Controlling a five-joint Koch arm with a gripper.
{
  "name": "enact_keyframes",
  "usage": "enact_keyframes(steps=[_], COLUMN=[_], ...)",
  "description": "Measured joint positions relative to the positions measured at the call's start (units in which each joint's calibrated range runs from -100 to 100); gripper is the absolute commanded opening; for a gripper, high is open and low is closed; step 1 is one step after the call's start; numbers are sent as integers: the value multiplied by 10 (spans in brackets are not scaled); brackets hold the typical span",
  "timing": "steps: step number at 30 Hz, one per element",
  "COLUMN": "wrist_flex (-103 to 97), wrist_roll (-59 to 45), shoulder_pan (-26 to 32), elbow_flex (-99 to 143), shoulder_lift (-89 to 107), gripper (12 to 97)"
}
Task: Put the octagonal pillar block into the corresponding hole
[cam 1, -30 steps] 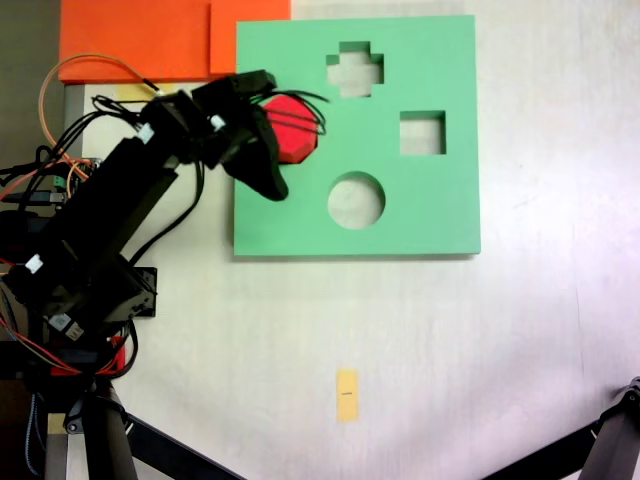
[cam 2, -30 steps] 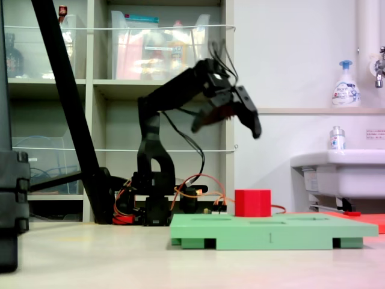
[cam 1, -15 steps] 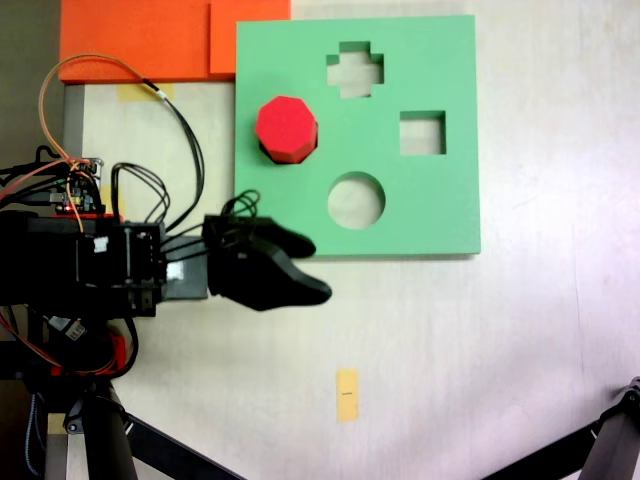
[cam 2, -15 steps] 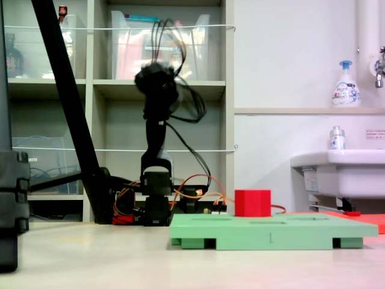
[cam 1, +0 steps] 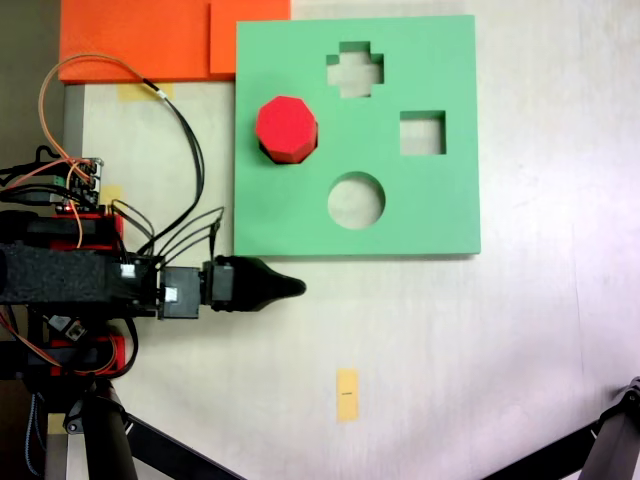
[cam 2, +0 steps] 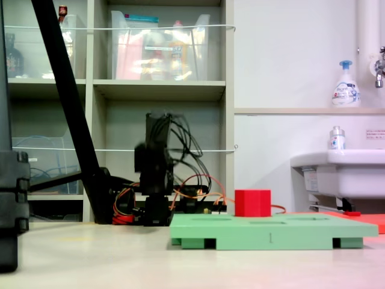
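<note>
The red octagonal pillar block stands upright on the left part of the green foam board, its eight-sided face up. It covers the corresponding hole, of which just a dark sliver shows at the block's lower left. From the side, the block rises well above the board. My gripper lies off the board, just below its lower left corner in the top-down fixed view, and points right. Only one dark pointed tip shows, with nothing held. The arm is folded low and blurred.
The board also has a cross cutout, a square cutout and a round cutout. Orange foam sheets lie at the top left. A yellow tape strip marks the table. Cables loop near the arm base.
The arm has swung away from the block, off the board, and folded down low beside the board's lower left corner. The block has stayed where it stood.
</note>
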State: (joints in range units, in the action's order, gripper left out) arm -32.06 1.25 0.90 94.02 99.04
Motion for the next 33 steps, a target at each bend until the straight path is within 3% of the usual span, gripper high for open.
enact_keyframes(steps=[7,16,33], wrist_flex=[3,240,245], wrist_roll=[-21,-23,-23], shoulder_pan=[3,5,6], elbow_flex=[51,51,50], shoulder_lift=[1,4,5], gripper=[503,483,494])
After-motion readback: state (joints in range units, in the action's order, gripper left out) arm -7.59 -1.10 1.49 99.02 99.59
